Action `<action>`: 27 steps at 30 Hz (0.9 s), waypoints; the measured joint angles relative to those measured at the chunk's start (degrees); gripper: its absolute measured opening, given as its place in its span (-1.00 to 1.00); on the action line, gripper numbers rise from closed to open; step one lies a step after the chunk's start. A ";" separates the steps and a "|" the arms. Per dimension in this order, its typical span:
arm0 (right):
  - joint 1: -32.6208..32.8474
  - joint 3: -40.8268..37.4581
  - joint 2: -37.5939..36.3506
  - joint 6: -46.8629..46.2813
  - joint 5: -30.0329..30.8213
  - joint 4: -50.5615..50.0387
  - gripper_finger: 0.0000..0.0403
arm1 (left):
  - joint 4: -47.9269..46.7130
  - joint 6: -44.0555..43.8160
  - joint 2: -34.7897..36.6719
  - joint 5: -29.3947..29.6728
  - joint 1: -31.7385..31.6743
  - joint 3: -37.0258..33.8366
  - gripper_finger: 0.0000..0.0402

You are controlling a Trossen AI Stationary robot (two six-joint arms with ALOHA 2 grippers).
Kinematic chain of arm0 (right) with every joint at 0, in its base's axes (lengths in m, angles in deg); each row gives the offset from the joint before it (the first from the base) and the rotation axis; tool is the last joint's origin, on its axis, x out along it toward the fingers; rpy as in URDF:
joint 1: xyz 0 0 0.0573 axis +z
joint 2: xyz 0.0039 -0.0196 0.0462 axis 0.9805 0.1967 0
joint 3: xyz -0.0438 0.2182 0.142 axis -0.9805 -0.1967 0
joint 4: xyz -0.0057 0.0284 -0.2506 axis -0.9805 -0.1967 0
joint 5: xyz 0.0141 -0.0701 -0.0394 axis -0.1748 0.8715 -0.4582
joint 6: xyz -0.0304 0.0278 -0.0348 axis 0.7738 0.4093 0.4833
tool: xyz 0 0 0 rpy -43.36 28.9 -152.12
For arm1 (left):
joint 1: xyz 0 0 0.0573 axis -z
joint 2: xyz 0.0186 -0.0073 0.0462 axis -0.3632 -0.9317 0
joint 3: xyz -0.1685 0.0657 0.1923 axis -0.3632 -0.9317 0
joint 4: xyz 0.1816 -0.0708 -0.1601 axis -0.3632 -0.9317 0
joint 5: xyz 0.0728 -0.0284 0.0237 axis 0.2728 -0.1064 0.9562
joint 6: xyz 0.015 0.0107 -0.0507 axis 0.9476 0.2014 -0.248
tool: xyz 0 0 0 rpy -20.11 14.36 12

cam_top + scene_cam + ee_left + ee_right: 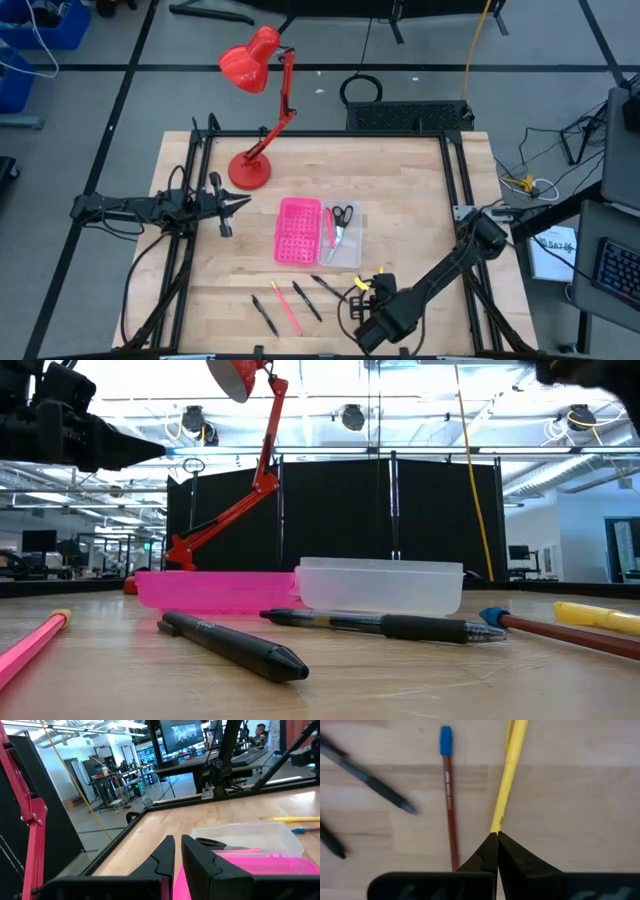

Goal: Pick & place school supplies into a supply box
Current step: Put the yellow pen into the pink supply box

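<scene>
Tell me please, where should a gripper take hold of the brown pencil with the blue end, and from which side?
Probably at mid-shaft, from straight above. The brown pencil lies flat on the table, so the fingers should straddle its thin shaft crosswise. The yellow pencil lies close beside it, under the shut right gripper, leaving little room there.

We see a lab/open office: wood bench, monitors and desks behind, ceiling lights, black partitions.

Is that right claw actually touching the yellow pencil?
Not touching. In the right wrist view the right gripper has its fingers shut on nothing, above the end of the yellow pencil, with no gap between them.
</scene>
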 joint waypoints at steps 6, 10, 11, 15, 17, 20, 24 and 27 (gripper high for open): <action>-0.68 -3.33 0.00 4.80 -0.74 3.90 -1.00 | 0.07 -0.04 0.00 0.00 0.00 -0.01 -0.79; -0.72 -5.70 -0.02 7.76 0.31 7.19 -1.00 | 0.05 -1.31 0.00 0.00 0.00 0.00 -0.79; -0.91 -6.27 0.00 7.70 -0.56 7.55 -1.00 | 0.05 -1.73 0.00 -0.01 0.00 0.00 -0.79; -1.46 -6.86 -0.01 8.30 -4.71 8.90 -1.00 | 0.07 -1.95 0.00 0.00 0.00 0.00 -0.79; -1.46 -6.87 -0.02 7.47 -4.70 7.86 -0.97 | 0.04 -1.95 0.00 0.00 0.00 0.00 -0.79; -1.73 -6.91 -0.02 7.02 -4.64 6.12 -0.86 | 0.00 -1.94 0.00 0.00 0.00 0.00 -0.79; -2.53 -6.91 -0.02 7.28 -3.40 4.38 -0.62 | -0.20 -1.92 0.00 0.00 0.00 -0.02 -0.79; -3.38 -6.91 -0.02 9.06 -1.20 4.90 -0.41 | -0.21 -1.92 0.00 0.00 0.00 -0.01 -0.79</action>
